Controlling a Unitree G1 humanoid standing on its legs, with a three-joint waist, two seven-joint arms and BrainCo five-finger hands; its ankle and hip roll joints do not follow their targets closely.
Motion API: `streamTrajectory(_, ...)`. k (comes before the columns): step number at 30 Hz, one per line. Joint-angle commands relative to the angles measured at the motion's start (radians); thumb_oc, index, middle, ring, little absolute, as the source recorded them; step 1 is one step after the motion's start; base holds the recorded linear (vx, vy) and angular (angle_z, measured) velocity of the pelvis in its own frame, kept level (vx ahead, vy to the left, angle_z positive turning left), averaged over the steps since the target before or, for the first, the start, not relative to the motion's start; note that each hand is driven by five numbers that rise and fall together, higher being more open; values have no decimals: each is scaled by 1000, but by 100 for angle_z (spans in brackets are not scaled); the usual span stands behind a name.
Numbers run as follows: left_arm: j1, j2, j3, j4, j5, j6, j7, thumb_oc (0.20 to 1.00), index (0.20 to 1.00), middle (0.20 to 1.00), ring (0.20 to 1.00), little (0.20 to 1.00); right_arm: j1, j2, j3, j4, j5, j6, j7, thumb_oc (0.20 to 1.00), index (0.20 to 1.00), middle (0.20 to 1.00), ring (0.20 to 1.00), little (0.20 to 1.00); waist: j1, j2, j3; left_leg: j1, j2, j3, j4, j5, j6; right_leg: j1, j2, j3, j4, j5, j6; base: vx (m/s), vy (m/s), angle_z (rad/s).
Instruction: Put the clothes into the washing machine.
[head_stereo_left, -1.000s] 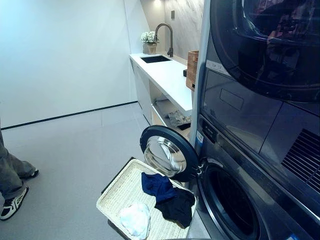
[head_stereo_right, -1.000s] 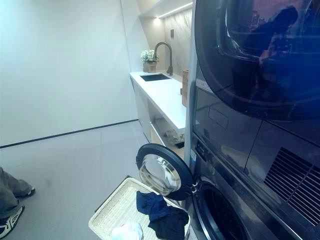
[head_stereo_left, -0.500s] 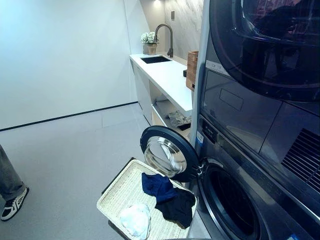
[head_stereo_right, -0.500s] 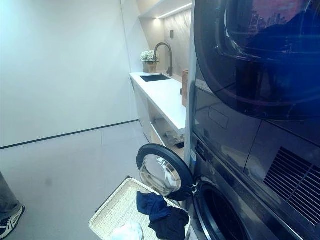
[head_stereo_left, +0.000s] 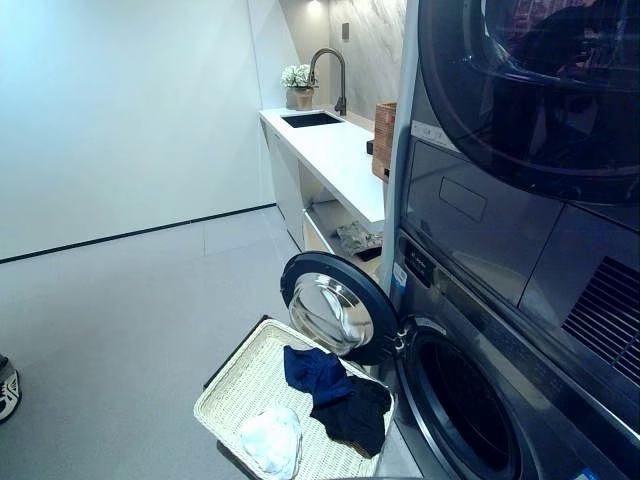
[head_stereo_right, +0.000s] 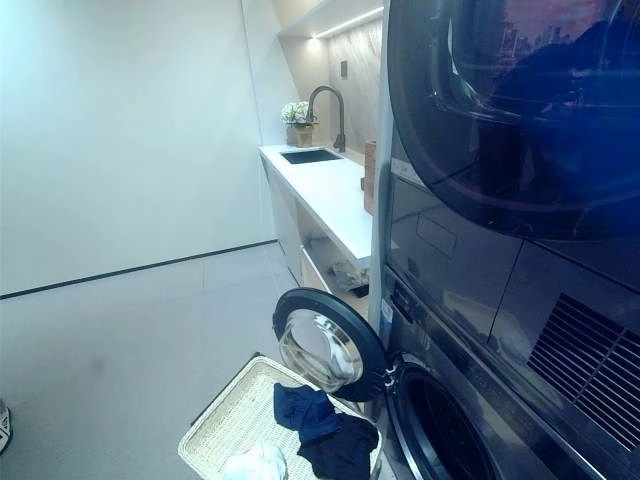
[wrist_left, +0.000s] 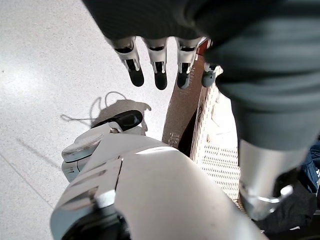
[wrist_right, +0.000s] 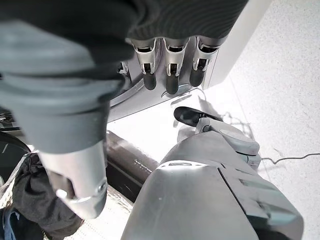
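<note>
In the left eye view, a white woven basket (head_stereo_left: 240, 385) sits on a box in the lower middle of the frame, its right rim just beside the washer (head_stereo_left: 470, 400) at lower right, whose round door (head_stereo_left: 335, 305) stands swung open above the basket's far edge. Three clothes lie in the basket: a blue one (head_stereo_left: 312, 368) touching a black one (head_stereo_left: 352, 410) near the right rim, and a white one (head_stereo_left: 270, 440) at the near edge. The drum opening (head_stereo_left: 455, 410) is dark and unblocked. The left half of the frame is wide bare floor (head_stereo_left: 130, 300) running to a plain wall; a shoe (head_stereo_left: 6, 388) shows at the left edge. A counter (head_stereo_left: 335, 155) with one sink (head_stereo_left: 310, 118), one tap (head_stereo_left: 335, 75) and one flower pot (head_stereo_left: 298, 85) runs back at upper middle. The right eye view shows the same layout, with a second machine (head_stereo_right: 500, 110) stacked above the washer at upper right. In the left wrist view, the left hand (wrist_left: 157, 62) hangs with fingers straight and relaxed, holding nothing, above bare floor, the basket's rim just beside it at right. In the right wrist view, the right hand (wrist_right: 170, 65) likewise hangs loose and unclenched, empty, near the washer's base, with the black garment at lower left.
</note>
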Motion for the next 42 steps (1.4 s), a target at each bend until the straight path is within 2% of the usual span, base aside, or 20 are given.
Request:
streamTrajectory(1,-88,6,1,19,-53,-16,24,1000,1000,1000,1000,1000,-106,27,3,41,17,-10,-7,1000,1000,1000,1000,1000,6,-40,73,53,-115,77,8,-102,99,0,42,10,10,-45,-30,0,0,0)
streamTrajectory(9,-118,28,20,1,-147,-50,83,1000,1000,1000,1000,1000,-139,-2,9,3,51,-25,-10,1000,1000,1000,1000,1000,16,-47,132,0,-92,81,8,-79,93,-54,44,7,10,-30,-34,-23,-4,1)
streamTrajectory(10,-138,33,27,-5,-185,-87,124,1000,1000,1000,1000,1000,-154,-9,11,-8,78,-36,-23,1000,1000,1000,1000,1000,21,-47,159,-26,-88,78,8,-70,92,-80,43,3,10,-22,-36,-80,-7,2)
streamTrajectory(15,-205,48,29,-39,-263,-180,207,1000,1000,1000,1000,1000,-213,-36,15,-45,129,-73,-44,1000,1000,1000,1000,1000,21,-38,251,-113,-87,64,8,-42,93,-169,47,0,20,-2,-44,-141,15,5)
streamTrajectory(18,-263,62,27,-93,-307,-260,296,1000,1000,1000,1000,1000,-260,-64,21,-69,145,-100,-55,1000,1000,1000,1000,1000,25,-30,317,-191,-104,40,8,-21,98,-242,55,3,29,12,-50,-120,32,9)
streamTrajectory(19,-264,62,27,-94,-307,-263,299,1000,1000,1000,1000,1000,-261,-65,21,-69,146,-100,-55,1000,1000,1000,1000,1000,25,-30,318,-193,-104,40,8,-21,99,-243,55,3,29,12,-50,-101,23,13)
streamTrajectory(20,-280,72,32,-126,-294,-295,350,1000,1000,1000,1000,1000,-275,-77,18,-79,166,-112,-57,1000,1000,1000,1000,1000,30,-30,341,-220,-113,27,8,-15,101,-269,58,2,34,16,-51,-52,10,16)
streamTrajectory(23,-313,100,42,-162,-276,-340,429,1000,1000,1000,1000,1000,-307,-90,17,-93,199,-133,-59,1000,1000,1000,1000,1000,36,-35,379,-262,-121,10,21,-10,102,-316,55,-2,59,16,-51,-80,-4,11)
streamTrajectory(24,-327,110,43,-173,-272,-344,453,1000,1000,1000,1000,1000,-320,-94,20,-96,210,-140,-57,1000,1000,1000,1000,1000,37,-39,392,-276,-121,7,26,-8,102,-334,55,-3,69,17,-51,-153,-46,3)
streamTrajectory(25,-372,131,44,-196,-262,-356,520,1000,1000,1000,1000,1000,-361,-100,31,-107,239,-150,-58,1000,1000,1000,1000,1000,38,-50,426,-330,-124,-4,59,-5,102,-387,54,-3,101,18,-53,-134,-55,4)
streamTrajectory(29,-420,148,55,-239,-295,-361,590,1000,1000,1000,1000,1000,-405,-105,47,-127,275,-164,-63,1000,1000,1000,1000,1000,41,-64,467,-399,-128,-24,105,-3,100,-452,51,-3,143,19,-53,-97,-55,6)
streamTrajectory(30,-455,157,71,-271,-303,-385,656,1000,1000,1000,1000,1000,-436,-107,52,-146,296,-179,-68,1000,1000,1000,1000,1000,42,-75,501,-461,-136,-44,148,-3,102,-511,47,1,181,23,-50,-109,-70,3)
streamTrajectory(32,-483,169,74,-292,-271,-403,718,1000,1000,1000,1000,1000,-456,-109,58,-163,313,-183,-72,1000,1000,1000,1000,1000,41,-86,513,-520,-143,-58,183,-4,103,-564,46,4,211,25,-47,-112,-86,10)
streamTrajectory(33,-508,189,71,-321,-209,-416,788,1000,1000,1000,1000,1000,-470,-113,67,-180,320,-189,-75,1000,1000,1000,1000,1000,39,-94,513,-592,-147,-71,219,-3,103,-630,46,5,241,29,-45,-79,-63,11)
streamTrajectory(34,-510,190,71,-323,-194,-418,801,1000,1000,1000,1000,1000,-473,-114,67,-181,320,-189,-76,1000,1000,1000,1000,1000,38,-95,513,-599,-148,-72,224,-4,103,-636,46,5,245,29,-45,-90,-50,8)
streamTrajectory(35,-538,213,51,-354,-98,-411,884,1000,1000,1000,1000,1000,-484,-119,82,-201,330,-195,-83,1000,1000,1000,1000,1000,32,-98,513,-660,-153,-82,258,-5,102,-689,49,7,269,29,-46,-55,-23,6)
streamTrajectory(37,-559,234,33,-378,-31,-398,933,1000,1000,1000,1000,1000,-495,-127,91,-216,337,-194,-86,1000,1000,1000,1000,1000,30,-99,513,-703,-156,-87,283,-6,101,-724,51,7,286,29,-47,-60,-21,3)
streamTrajectory(39,-608,282,-19,-434,152,-351,1031,1000,1000,1000,1000,1000,-507,-146,102,-258,348,-192,-93,1000,1000,1000,1000,1000,24,-98,513,-799,-169,-105,351,-16,102,-804,53,8,334,25,-47,-53,-28,3)
streamTrajectory(40,-608,282,-19,-434,152,-351,1031,1000,1000,1000,1000,1000,-507,-146,102,-258,348,-192,-93,1000,1000,1000,1000,1000,24,-98,513,-799,-169,-105,351,-16,102,-804,53,8,334,25,-47,-19,-24,6)
streamTrajectory(42,-646,315,-61,-465,255,-314,1063,1000,1000,1000,1000,1000,-517,-164,106,-276,356,-192,-88,1000,1000,1000,1000,1000,22,-93,513,-848,-177,-114,391,-29,104,-849,58,10,365,18,-47,0,0,0)
